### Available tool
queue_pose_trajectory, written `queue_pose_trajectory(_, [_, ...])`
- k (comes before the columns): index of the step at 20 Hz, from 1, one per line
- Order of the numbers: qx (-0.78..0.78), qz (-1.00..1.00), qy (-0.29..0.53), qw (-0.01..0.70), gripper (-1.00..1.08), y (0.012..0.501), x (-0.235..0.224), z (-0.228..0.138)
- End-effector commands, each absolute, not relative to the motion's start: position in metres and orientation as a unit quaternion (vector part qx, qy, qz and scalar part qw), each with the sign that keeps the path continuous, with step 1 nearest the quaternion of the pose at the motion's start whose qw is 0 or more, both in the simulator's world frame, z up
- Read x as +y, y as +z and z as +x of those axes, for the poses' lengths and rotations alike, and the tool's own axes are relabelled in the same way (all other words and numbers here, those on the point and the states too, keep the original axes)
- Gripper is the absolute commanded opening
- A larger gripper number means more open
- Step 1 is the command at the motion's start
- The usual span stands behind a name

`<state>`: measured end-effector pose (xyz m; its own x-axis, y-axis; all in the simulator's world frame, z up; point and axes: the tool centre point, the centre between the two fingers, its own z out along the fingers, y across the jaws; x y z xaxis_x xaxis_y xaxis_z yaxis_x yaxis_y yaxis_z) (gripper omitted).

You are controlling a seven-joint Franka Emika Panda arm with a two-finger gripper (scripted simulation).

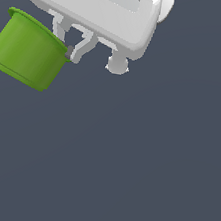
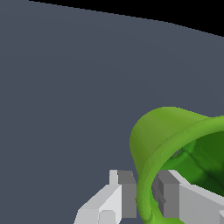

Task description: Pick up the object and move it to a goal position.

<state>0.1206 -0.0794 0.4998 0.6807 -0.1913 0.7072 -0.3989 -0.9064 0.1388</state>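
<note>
A: Item 1, cup point(image 1: 26, 51): bright green outside, darker green inside, no pattern.
B: Item 2, gripper point(image 2: 144, 194)?
A: White body, grey pads point(image 2: 127, 192), plain.
B: Backgrnd?
A: Floor point(image 1: 125, 160): flat dark slate blue-grey, unmarked. Black strip beyond it in wrist view.

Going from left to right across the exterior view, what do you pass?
Green cup → gripper, its fingers pinching the cup's rim → the white body of the hand, which runs on to the right above them.
</note>
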Motion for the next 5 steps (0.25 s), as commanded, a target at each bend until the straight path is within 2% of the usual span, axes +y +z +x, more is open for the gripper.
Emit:
queue_pose_trajectory(1, [-0.166,0.902,0.372,0.144,-1.0,0.5075,-0.0798,0.119])
queue_pose_trajectory(5, [-0.167,0.9,0.374,0.146,-1.0,0.51,-0.0797,0.1182])
